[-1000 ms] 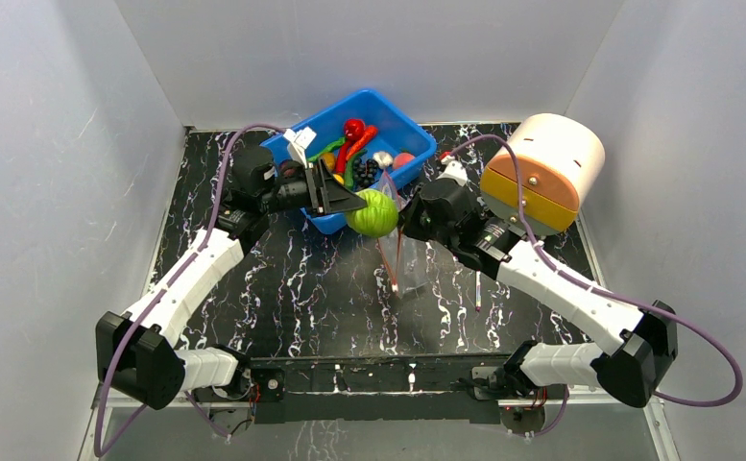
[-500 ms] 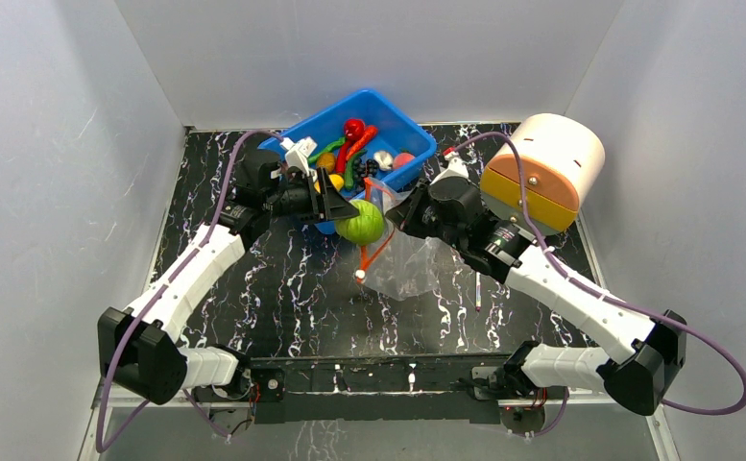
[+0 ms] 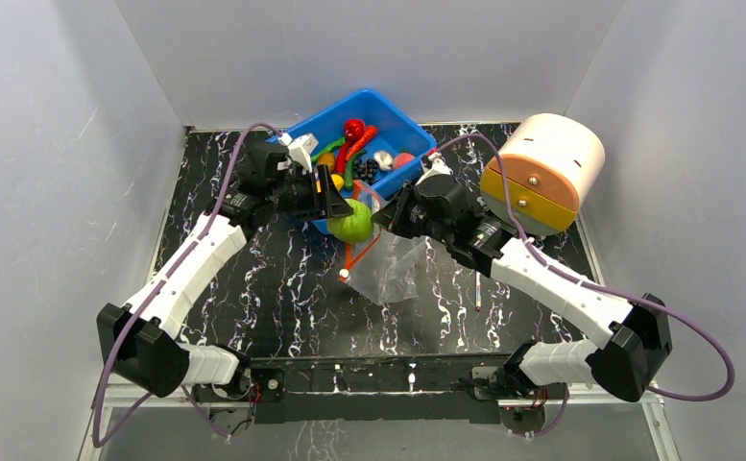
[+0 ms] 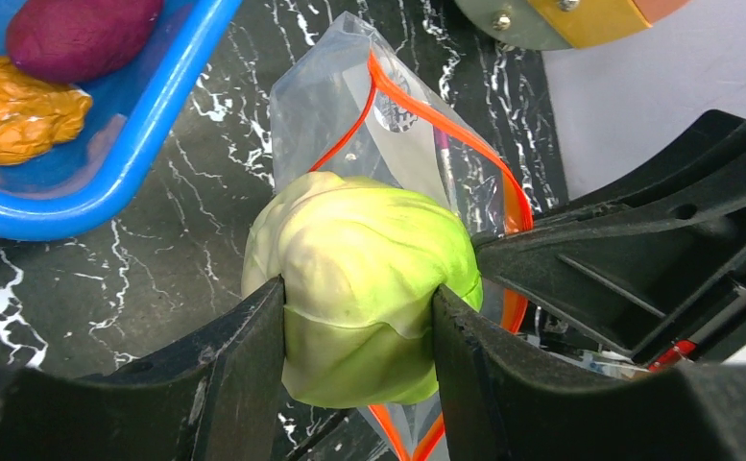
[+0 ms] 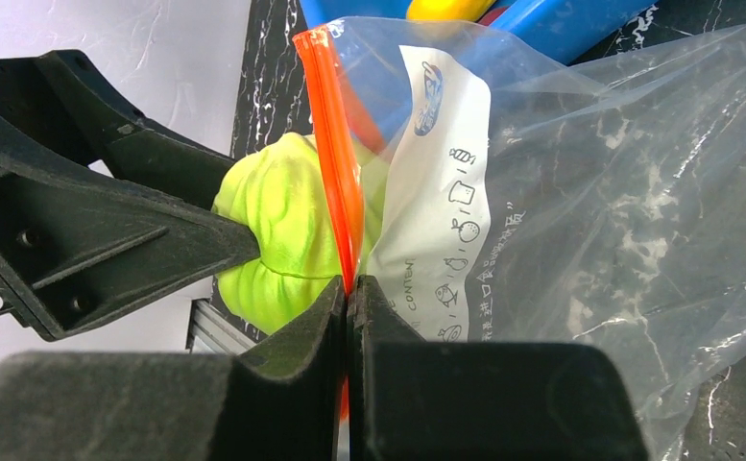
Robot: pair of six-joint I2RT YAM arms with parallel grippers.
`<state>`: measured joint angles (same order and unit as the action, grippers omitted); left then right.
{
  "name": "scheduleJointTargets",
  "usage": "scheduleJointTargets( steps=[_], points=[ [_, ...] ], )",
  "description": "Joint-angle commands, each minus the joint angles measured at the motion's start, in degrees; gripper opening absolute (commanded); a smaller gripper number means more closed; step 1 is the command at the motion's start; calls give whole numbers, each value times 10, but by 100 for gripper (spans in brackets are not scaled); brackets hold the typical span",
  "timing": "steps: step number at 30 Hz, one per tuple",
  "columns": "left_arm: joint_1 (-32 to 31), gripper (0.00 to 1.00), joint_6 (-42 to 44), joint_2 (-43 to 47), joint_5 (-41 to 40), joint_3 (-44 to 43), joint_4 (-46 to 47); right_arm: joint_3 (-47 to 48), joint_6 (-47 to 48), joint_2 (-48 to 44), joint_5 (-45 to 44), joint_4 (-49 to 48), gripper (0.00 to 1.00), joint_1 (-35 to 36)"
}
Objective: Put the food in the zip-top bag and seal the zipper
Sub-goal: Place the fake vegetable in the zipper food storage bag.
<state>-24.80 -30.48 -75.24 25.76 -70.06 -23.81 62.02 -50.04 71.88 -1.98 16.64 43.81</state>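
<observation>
My left gripper [image 4: 359,317] is shut on a round green melon [image 4: 359,279] [image 3: 351,222] and holds it at the open mouth of the clear zip-top bag [image 4: 417,163] [image 3: 393,267]. My right gripper [image 5: 349,288] [image 3: 381,219] is shut on the bag's red-orange zipper [image 5: 338,163] strip, holding the bag up above the table. The melon [image 5: 282,230] shows just left of the strip in the right wrist view. The zipper [image 3: 362,254] hangs loose below the melon with its white end [image 3: 344,275] down. More food [image 3: 357,144] lies in the blue tub [image 3: 402,125].
A cylindrical cream, yellow and orange container [image 3: 543,173] stands at the back right. A thin pen [image 3: 478,290] lies on the black marbled table [image 3: 282,288] to the right of the bag. An orange piece [image 4: 23,110] and a purple piece [image 4: 76,34] lie in the tub.
Both grippers have shifted left and toward the tub. The bag has swung from edge-on to hanging spread open, and the melon has come up against its mouth.
</observation>
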Motion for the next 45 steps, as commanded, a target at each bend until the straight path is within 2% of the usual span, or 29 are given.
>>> scheduleJointTargets(
  steps=[1, 12, 15, 18, 20, 22, 25, 29, 33, 38, 45],
  points=[
    [-15, 30, 18, -5, -42, -44, -51, 5, -23, 7, -2, -54, 0, 1],
    [-38, 30, 19, -29, -99, -94, -131, 11, -39, 23, 11, -73, 0, 1],
    [-40, 30, 11, -40, -76, -99, -128, 8, -43, 22, 21, -84, 0, 1],
    [-40, 32, -19, -34, -14, -92, -91, 5, -44, 17, 28, -85, 0, 0],
    [-40, 37, -38, -16, 20, -81, -69, -7, -45, 7, 25, -92, 0, 1],
    [-40, 43, -48, -5, 29, -69, -58, -17, -45, 0, 20, -96, 0, 1],
    [-40, 45, -45, 1, 7, -61, -64, -14, -45, 0, 20, -88, 0, 1],
    [-41, 35, -37, -5, -37, -57, -85, -18, -49, -5, 39, -102, 0, 1],
    [-41, 32, -41, -18, -36, -70, -88, -13, -48, 2, 66, -113, 0, 1],
    [-47, 29, -28, -45, -98, -113, -141, 7, -37, 11, 74, -110, 0, 1],
    [-49, 28, -16, -65, -127, -127, -177, 24, -31, 3, 62, -99, 0, 2]
  ],
)
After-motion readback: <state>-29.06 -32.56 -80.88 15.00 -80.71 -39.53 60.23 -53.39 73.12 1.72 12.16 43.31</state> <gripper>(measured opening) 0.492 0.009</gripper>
